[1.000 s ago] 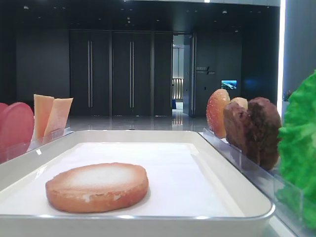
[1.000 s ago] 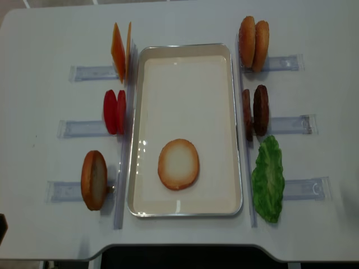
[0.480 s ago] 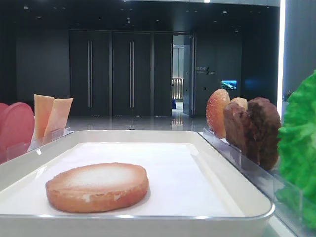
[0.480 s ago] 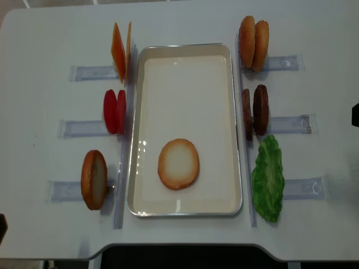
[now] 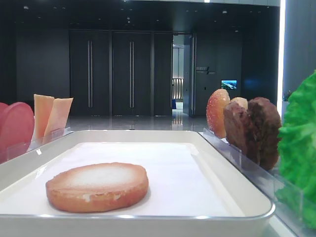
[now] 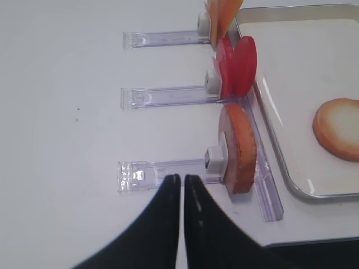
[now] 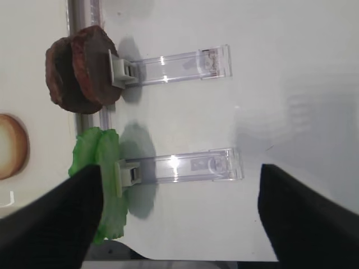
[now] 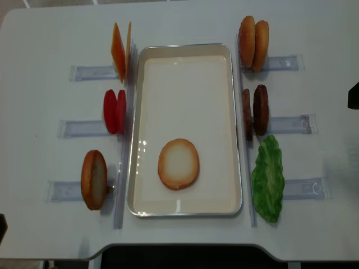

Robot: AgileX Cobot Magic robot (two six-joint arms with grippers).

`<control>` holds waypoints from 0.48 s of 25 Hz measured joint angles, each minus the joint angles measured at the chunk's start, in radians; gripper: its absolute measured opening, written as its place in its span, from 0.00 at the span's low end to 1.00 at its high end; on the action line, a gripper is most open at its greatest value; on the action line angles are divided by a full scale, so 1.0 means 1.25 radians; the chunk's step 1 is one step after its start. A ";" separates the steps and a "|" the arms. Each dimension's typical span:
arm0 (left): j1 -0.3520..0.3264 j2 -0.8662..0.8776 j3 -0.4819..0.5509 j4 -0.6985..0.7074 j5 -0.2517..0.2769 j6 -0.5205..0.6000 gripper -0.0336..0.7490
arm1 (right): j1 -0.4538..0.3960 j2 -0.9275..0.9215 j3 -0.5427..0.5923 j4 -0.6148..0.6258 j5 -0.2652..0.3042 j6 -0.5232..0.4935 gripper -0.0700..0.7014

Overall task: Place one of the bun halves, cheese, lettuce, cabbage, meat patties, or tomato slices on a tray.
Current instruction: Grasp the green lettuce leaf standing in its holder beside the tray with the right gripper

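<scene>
Right gripper (image 7: 176, 213) spread wide, empty, above the table. Ruffled green toy lettuce (image 7: 98, 185) standing on edge beside its left finger, just outside the white rimmed tray (image 8: 188, 50), long axis along that rim. Nearer this arm; left gripper (image 6: 182, 185) pressed shut, empty.

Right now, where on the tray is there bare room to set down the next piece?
The tray is bare across its far half, between the cheese side and the meat patties side. The near part holds one bun half, with narrow strips either side. Outside both long rims it is crowded with holders.
</scene>
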 joint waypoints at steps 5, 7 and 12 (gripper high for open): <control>0.000 0.000 0.000 0.000 0.000 0.000 0.06 | 0.065 0.001 0.000 -0.006 0.000 0.054 0.79; 0.000 0.000 0.000 0.000 0.000 0.000 0.06 | 0.125 0.001 0.000 -0.016 0.000 0.093 0.79; 0.000 0.000 0.000 0.000 0.000 0.000 0.06 | 0.287 0.002 0.000 -0.099 0.001 0.235 0.79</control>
